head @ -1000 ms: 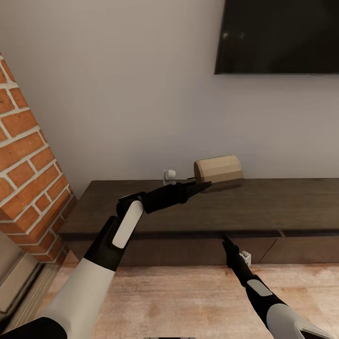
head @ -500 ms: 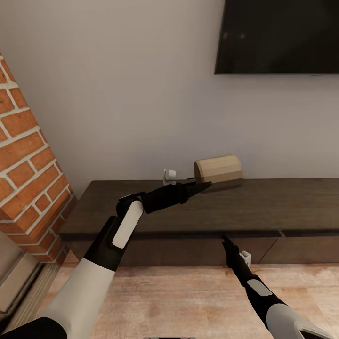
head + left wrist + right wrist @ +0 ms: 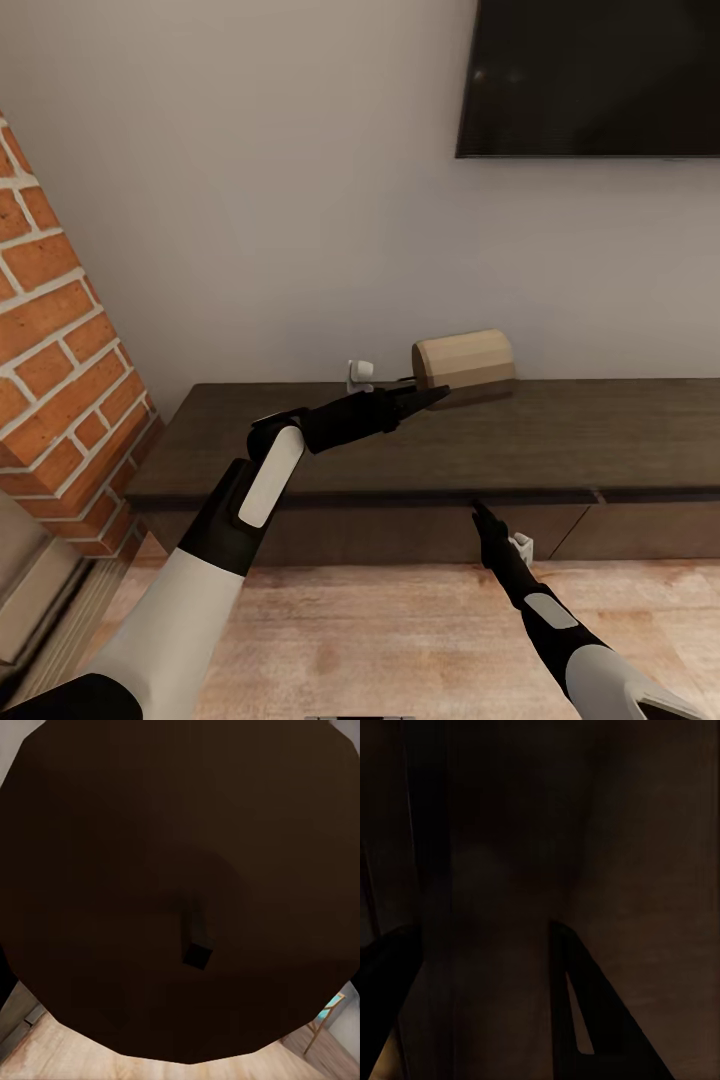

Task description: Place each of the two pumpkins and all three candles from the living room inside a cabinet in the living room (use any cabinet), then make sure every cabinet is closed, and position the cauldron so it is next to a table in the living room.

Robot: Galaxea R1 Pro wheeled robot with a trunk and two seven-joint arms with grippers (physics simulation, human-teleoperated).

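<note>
The long, low, dark brown cabinet point(image 3: 560, 440) runs along the wall, and the drawer fronts point(image 3: 400, 530) that I can see sit flush. My left gripper point(image 3: 437, 392) reaches over the cabinet top, its fingers apart, with a candle held between them. The candle is tan, thick and round. My right gripper point(image 3: 477, 507) points at the seam under the cabinet top. In the right wrist view its dark fingers point(image 3: 585, 1020) stand apart against the dark front. Pumpkins, the other candles, cauldron and coffee table are out of view.
A black TV point(image 3: 590, 75) hangs on the pale wall above the cabinet. A red brick pillar point(image 3: 55, 350) stands at the left, close to the cabinet's end. The small white thing in front of the wall is part of my left gripper. Wood floor point(image 3: 380, 640) lies before the cabinet.
</note>
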